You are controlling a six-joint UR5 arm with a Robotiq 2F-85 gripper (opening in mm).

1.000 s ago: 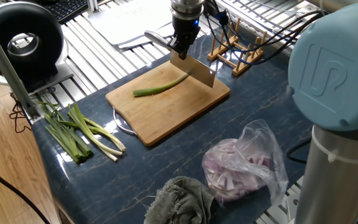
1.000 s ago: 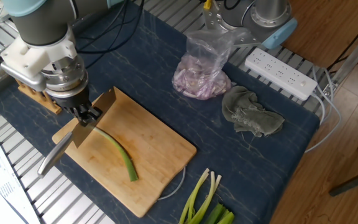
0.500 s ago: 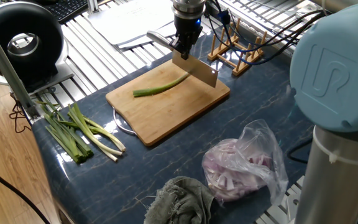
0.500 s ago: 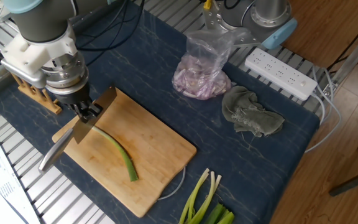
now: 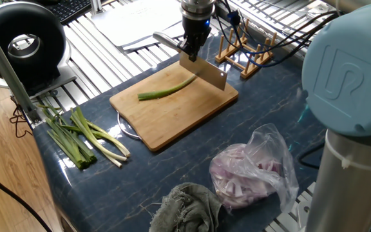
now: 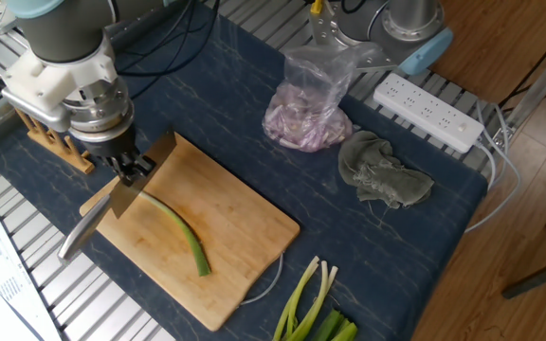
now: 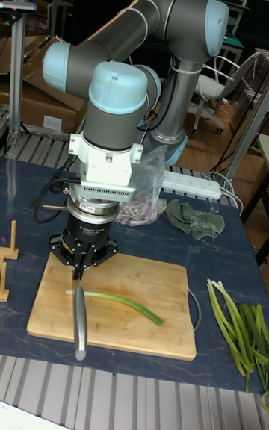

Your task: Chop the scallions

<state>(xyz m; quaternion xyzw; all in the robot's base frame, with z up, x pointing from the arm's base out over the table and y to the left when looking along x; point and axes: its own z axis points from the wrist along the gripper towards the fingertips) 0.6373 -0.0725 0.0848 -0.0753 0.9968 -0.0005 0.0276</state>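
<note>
— Why does the gripper (image 5: 191, 46) hold the cleaver (image 5: 204, 71) edge-down there?

— Probably to start chopping at the pale end of the scallion (image 5: 167, 90), which lies alone on the cutting board (image 5: 172, 117); the fingers are clamped on the cleaver's blade.

— And the other scallions (image 5: 82, 136)?

— Those lie bundled on the tabletop (image 5: 140, 174) beside the board, apparently waiting their turn.

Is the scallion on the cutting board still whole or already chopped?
Whole. The scallion lies as one curved, uncut stalk on the cutting board, with the gripper-held knife at its pale end.
</note>
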